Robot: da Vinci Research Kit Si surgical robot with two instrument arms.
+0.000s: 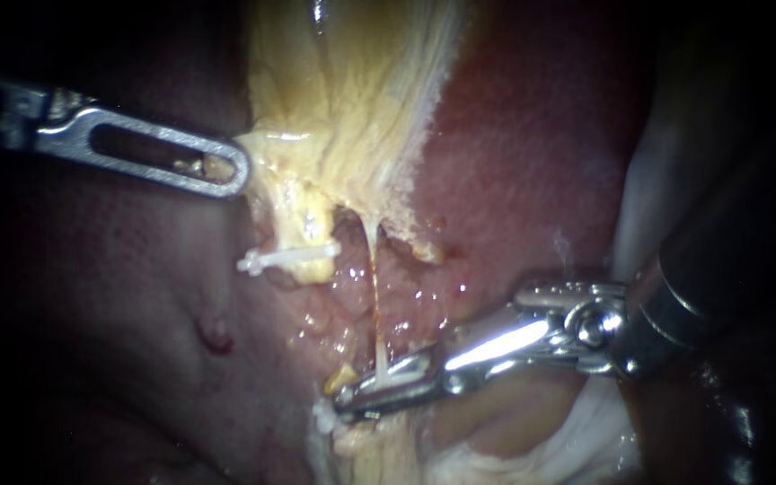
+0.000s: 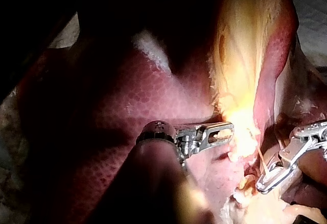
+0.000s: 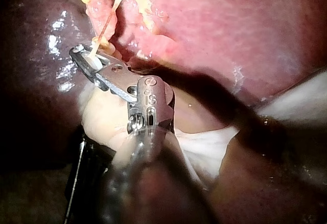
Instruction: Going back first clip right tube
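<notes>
Finding the right tube (image 1: 374, 287) in the middle of the endoscope view: a thin, pale strand, stretching from the yellow tissue (image 1: 352, 99) above down to the right instrument (image 1: 352, 400) below. Finding a white clip (image 1: 379, 382) at the strand's lower end, sitting inside that instrument's hand. Reading the hand as clamped on the white clip, both sides touching it, with the tube passing through. Checking this against the right wrist view: white clip (image 3: 92, 59) lodged at the tip of the right instrument (image 3: 82, 53), right tube (image 3: 104, 27) leading away ahead of it.

Noting a second clip (image 1: 285, 260) near the tube's upper end, on its left, lying across a thicker yellow stump and not touching the right tube.

Seeing the left instrument (image 1: 237, 171) reaching in from the left, its hand closed on the edge of the yellow tissue. Seeing the same grip in the left wrist view: left instrument (image 2: 230, 130) biting the yellow tissue (image 2: 240, 55), right instrument (image 2: 263, 185) beyond it.

Seeing the liver (image 1: 532, 153), dark red, lying behind and around all of this.
</notes>
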